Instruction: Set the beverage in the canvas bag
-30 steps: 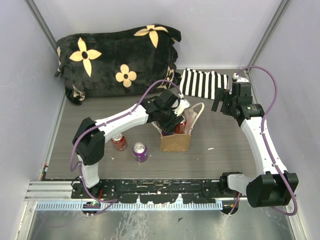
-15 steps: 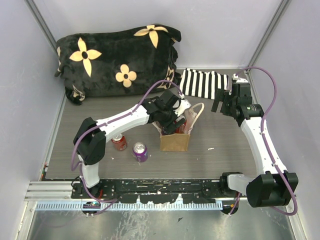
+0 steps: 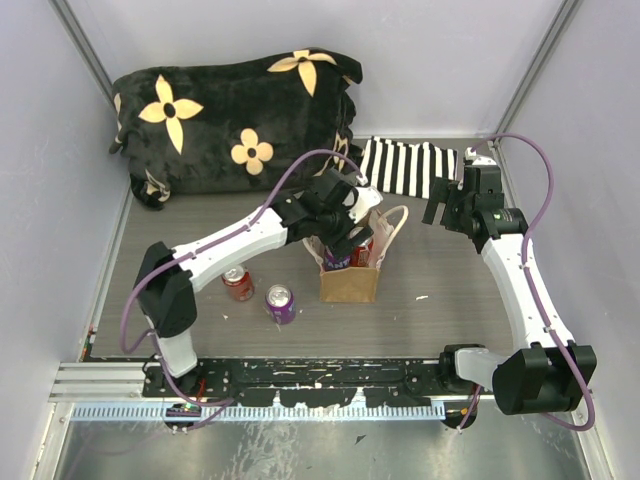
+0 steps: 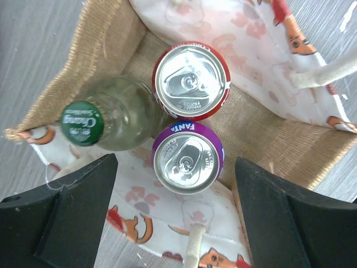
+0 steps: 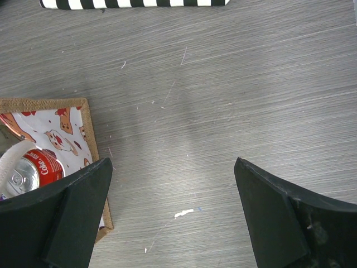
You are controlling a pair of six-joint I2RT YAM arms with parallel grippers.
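Note:
The canvas bag (image 3: 350, 285) stands mid-table, tan with cream loop handles and a printed lining. My left gripper (image 3: 343, 243) hovers just above its mouth. Looking straight down, the left gripper (image 4: 175, 181) is open and holds nothing. Under it, inside the bag (image 4: 279, 146), stand a purple Fanta can (image 4: 188, 157), a red cola can (image 4: 191, 81) and a green-capped glass bottle (image 4: 106, 120). My right gripper (image 3: 445, 207) hangs open to the bag's right; it (image 5: 173, 173) is over bare table, with the bag's corner (image 5: 86, 120) at its left.
A red can (image 3: 238, 284) and a purple can (image 3: 280, 303) stand on the table left of the bag. A black-and-white striped cloth (image 3: 405, 167) lies at the back right, and a black flowered blanket (image 3: 235, 120) at the back left.
My left gripper has opened over the bag, letting go of the purple can, and has lifted slightly. The right arm has not moved.

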